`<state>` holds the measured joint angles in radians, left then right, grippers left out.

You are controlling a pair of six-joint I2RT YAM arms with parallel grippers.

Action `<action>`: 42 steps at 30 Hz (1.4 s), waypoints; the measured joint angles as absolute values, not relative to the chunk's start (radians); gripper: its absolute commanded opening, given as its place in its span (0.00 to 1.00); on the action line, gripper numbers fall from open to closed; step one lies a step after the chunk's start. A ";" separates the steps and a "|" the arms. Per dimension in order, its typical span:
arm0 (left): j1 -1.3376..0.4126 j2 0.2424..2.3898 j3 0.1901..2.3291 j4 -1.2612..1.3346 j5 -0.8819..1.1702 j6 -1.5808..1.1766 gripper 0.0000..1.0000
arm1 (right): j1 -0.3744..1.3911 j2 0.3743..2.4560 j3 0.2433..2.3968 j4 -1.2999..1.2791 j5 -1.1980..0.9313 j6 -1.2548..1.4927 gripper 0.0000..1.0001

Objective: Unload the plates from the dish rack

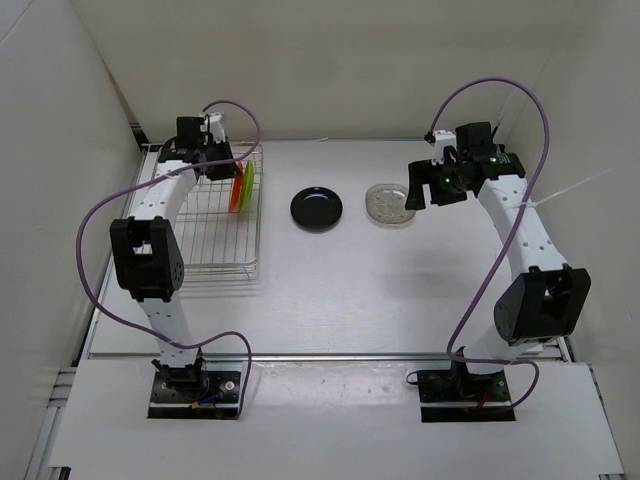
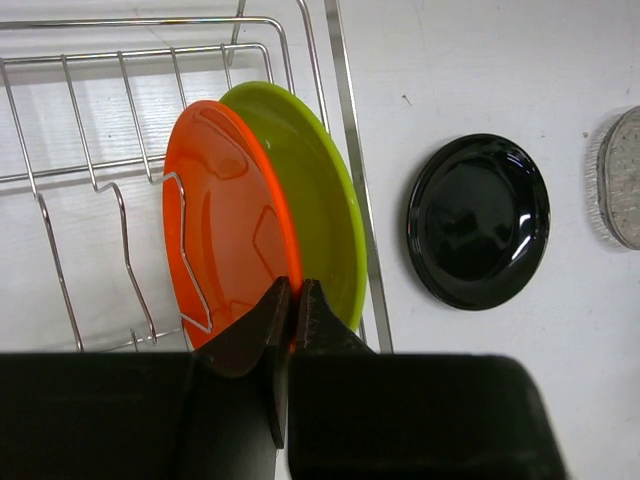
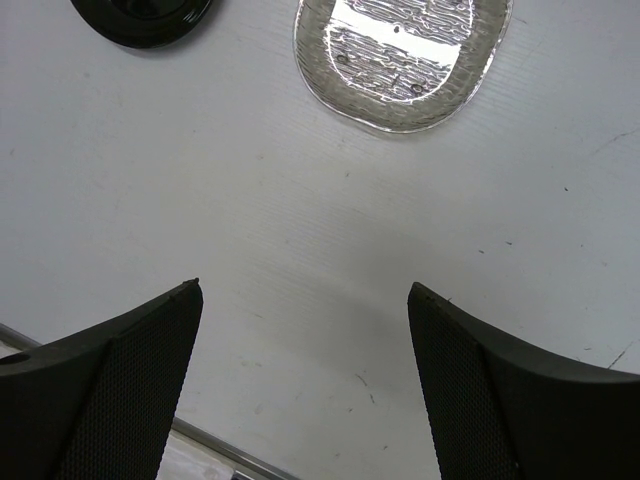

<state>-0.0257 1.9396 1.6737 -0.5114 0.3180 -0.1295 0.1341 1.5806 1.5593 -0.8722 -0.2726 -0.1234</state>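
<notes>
At the upper left of the overhead view stands the rack (image 1: 215,240), with two plates on edge at its right end; the left gripper (image 2: 293,290) is pressed together on the near rim of the orange plate (image 2: 225,220), at the bottom centre of its wrist view; the green plate (image 2: 315,190) leans just behind, close against the orange one; right of the rack, in the middle of the table (image 1: 330,290), the black plate (image 1: 316,208) lies flat, and the clear plate (image 1: 388,204) lies flat beside it; at the upper right the right gripper (image 3: 305,290) hangs spread wide over bare table, holding nothing.

Likely troubles: the pinch is narrow and sits on a smooth rim, so the orange plate may swing or slip once raised; a wire loop crosses its face, and a slanted lift could snag there and drag the rack; the green plate, left without its neighbour, may tip over or rattle against the side wire; one finger seems close to the green rim and could catch it too.

The rack is thin, shiny wire in a grid with low sides; the orange and green plates look like matte plastic, round and shallow; the black one is glossy with bright highlights; the clear one is translucent with a ribbed, pebbly surface.
</notes>
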 measured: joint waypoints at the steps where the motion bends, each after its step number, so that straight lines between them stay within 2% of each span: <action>1: -0.026 1.937 1.684 -0.530 0.318 -0.130 0.11 | 0.134 1.579 1.559 -0.872 -0.273 -0.122 0.86; 7: -0.026 1.872 1.732 -0.627 0.332 -0.129 0.11 | 0.134 1.565 1.559 -0.873 -0.273 -0.118 0.86; 16: -0.021 1.568 1.793 -0.732 0.432 0.015 0.11 | 0.134 1.560 1.568 -0.875 -0.271 -0.105 0.86; 19: -0.059 1.475 1.811 -0.773 0.406 0.086 0.11 | 0.134 1.560 1.600 -0.894 -0.275 -0.092 0.93; 23: -0.274 1.457 1.873 -0.827 0.208 0.207 0.11 | 0.128 1.596 1.758 -0.972 -0.364 -0.085 0.95; 26: -0.543 1.473 1.864 -0.850 -0.039 0.327 0.11 | 0.117 1.656 1.937 -1.034 -0.475 -0.082 0.97; 27: -0.628 1.479 1.842 -0.845 -0.128 0.374 0.11 | 0.112 1.668 1.975 -1.040 -0.519 -0.081 1.00; 31: -0.934 1.482 1.623 -0.775 -0.473 0.607 0.11 | 0.105 1.672 2.033 -1.078 -0.633 -0.081 1.00; 36: -1.161 1.515 1.425 -0.715 -0.726 0.847 0.11 | 0.139 1.672 2.039 -1.106 -0.688 -0.083 1.00; 42: -1.317 1.542 1.421 -0.575 -0.863 1.018 0.11 | 0.217 1.671 1.997 -1.116 -0.700 -0.110 0.98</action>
<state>-1.3170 1.5421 1.4212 -0.5751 -0.8631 1.0176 0.2169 1.6707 1.9972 -1.1164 -0.6998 -0.1101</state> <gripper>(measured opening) 0.143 0.995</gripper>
